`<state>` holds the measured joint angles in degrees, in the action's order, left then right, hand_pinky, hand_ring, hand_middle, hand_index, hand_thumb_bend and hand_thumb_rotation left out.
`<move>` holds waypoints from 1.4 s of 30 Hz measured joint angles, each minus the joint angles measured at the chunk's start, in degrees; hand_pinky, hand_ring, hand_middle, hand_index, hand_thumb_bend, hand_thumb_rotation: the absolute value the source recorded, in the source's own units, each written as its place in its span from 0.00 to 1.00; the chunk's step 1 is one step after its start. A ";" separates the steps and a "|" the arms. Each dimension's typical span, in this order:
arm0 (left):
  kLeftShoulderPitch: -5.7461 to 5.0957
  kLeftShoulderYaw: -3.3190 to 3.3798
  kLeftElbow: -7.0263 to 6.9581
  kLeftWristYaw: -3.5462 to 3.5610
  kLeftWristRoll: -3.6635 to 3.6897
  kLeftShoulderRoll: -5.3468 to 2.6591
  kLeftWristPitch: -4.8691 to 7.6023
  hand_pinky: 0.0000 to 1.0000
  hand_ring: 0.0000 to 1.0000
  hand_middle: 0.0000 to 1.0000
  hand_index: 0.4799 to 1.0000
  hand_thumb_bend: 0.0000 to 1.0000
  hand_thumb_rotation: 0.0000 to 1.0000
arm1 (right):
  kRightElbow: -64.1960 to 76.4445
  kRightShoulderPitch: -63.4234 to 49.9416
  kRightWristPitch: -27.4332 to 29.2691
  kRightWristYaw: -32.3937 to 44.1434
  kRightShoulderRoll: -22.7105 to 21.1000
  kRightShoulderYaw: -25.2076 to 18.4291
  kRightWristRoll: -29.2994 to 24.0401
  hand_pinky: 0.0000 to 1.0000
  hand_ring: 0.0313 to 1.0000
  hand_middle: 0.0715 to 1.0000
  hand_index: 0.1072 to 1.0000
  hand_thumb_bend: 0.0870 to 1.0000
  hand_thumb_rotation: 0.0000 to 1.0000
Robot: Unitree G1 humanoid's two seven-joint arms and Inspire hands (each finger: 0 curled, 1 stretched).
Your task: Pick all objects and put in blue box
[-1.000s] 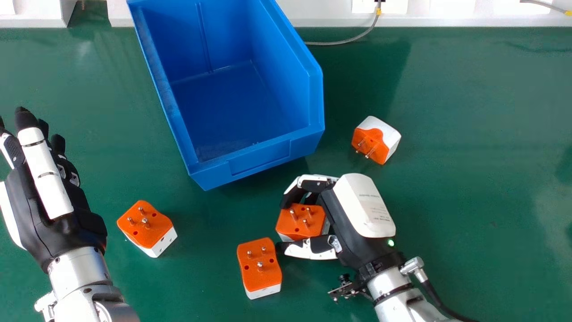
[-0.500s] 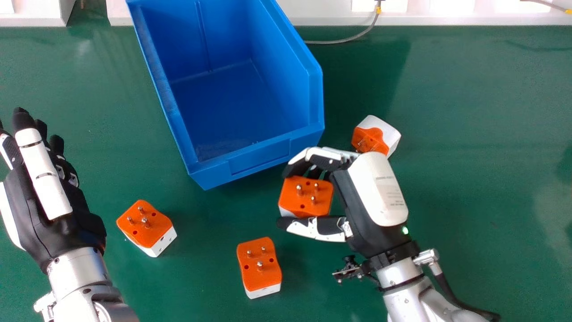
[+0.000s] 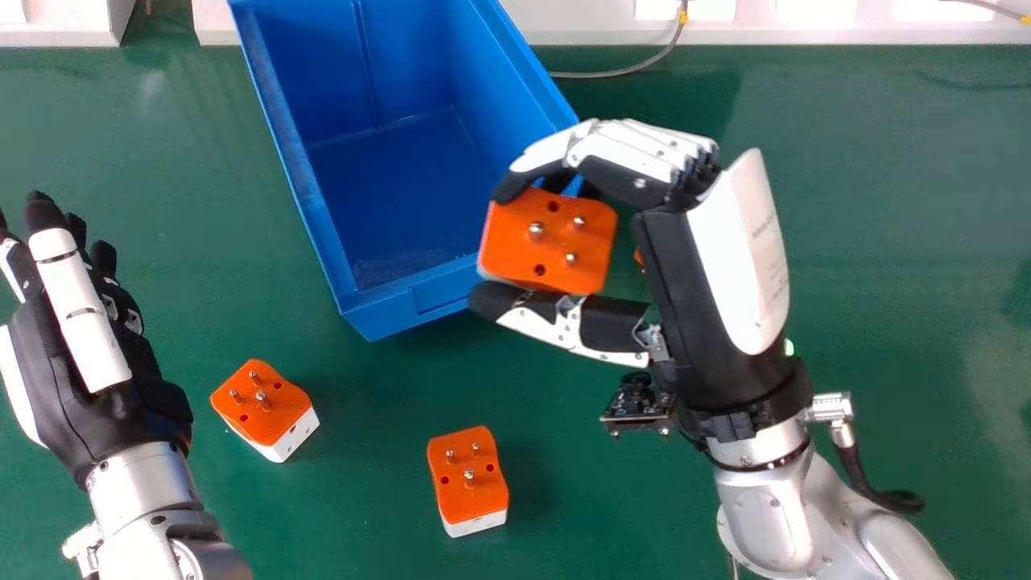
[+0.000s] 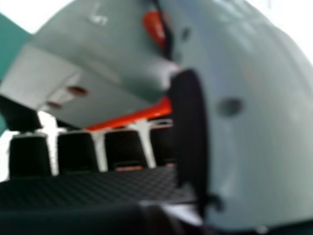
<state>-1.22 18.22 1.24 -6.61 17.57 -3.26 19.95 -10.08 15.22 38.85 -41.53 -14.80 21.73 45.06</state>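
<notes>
My right hand (image 3: 668,258) is raised beside the right front corner of the blue box (image 3: 378,300), its fingers and thumb pinching an orange and white plug adapter (image 3: 556,242) with pins up. In the right hand view the white side of the held adapter (image 4: 93,95) lies against the fingers of my right hand (image 4: 124,147). A second adapter (image 3: 270,409) rests on the table at left, a third (image 3: 469,482) at the front middle. Behind my right hand a sliver of another adapter (image 3: 639,258) shows. My left hand (image 3: 97,370) stands open at the far left.
The green table (image 3: 902,338) surrounds the box. A white ledge (image 3: 805,36) runs along the back, with a grey cable (image 3: 612,74) lying near the box's rear right side.
My right hand has lifted the pinched adapter off the table and moved it forward toward the box, now covering most of the adapter at the right. My left hand has stayed put.
</notes>
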 measured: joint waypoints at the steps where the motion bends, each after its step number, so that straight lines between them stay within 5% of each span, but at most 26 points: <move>1: 0.09 0.00 0.01 -0.01 0.00 -0.06 0.00 1.00 1.00 1.00 1.00 0.49 0.82 | 0.89 0.14 0.13 1.13 0.20 -0.22 -0.21 0.34 0.40 0.48 0.41 0.45 0.00; 9: 1.27 0.05 0.77 -0.06 -0.01 -0.23 0.25 1.00 1.00 1.00 1.00 0.50 0.80 | 0.96 11.41 0.30 4.65 3.46 -1.57 0.60 0.33 0.41 0.47 0.43 0.45 0.00; 15: 2.38 0.00 1.57 -0.11 -0.02 -0.25 0.95 1.00 1.00 1.00 1.00 0.50 0.80 | -19.15 29.03 -3.81 3.07 6.30 -0.63 4.42 0.34 0.41 0.45 0.44 0.45 0.00; 16: 2.46 0.42 1.78 -0.46 0.05 -0.20 1.01 1.00 1.00 1.00 1.00 0.49 0.80 | -23.75 31.80 -5.02 2.72 6.99 -0.11 5.18 0.34 0.42 0.45 0.44 0.45 0.00; 22: 3.16 -0.04 1.98 -0.67 -0.24 -0.01 1.24 1.00 1.00 1.00 1.00 0.49 0.85 | -48.91 45.50 -12.17 -0.78 10.41 2.72 5.80 0.39 0.42 0.45 0.43 0.45 0.00; 36: 3.91 -0.43 1.98 -0.39 -0.23 0.03 1.96 1.00 1.00 1.00 1.00 0.48 0.86 | -60.67 49.95 -15.49 3.16 11.40 9.00 6.53 0.32 0.41 0.47 0.48 0.45 0.00; 39: 3.92 -0.52 1.98 -0.25 -0.24 0.02 2.11 1.00 1.00 1.00 1.00 0.49 0.85 | -59.97 49.95 -15.72 4.32 10.71 10.51 6.86 0.59 0.73 0.80 0.72 0.73 0.04; 42: 3.94 -0.61 1.99 -0.25 -0.26 0.03 2.22 1.00 1.00 1.00 1.00 0.48 0.85 | -58.25 49.95 -17.28 4.66 9.92 12.72 8.06 0.82 0.93 0.95 0.88 0.92 0.18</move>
<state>2.71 17.61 3.23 -6.86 17.32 -3.23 22.17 -68.33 65.16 21.57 -36.86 -4.88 34.45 53.12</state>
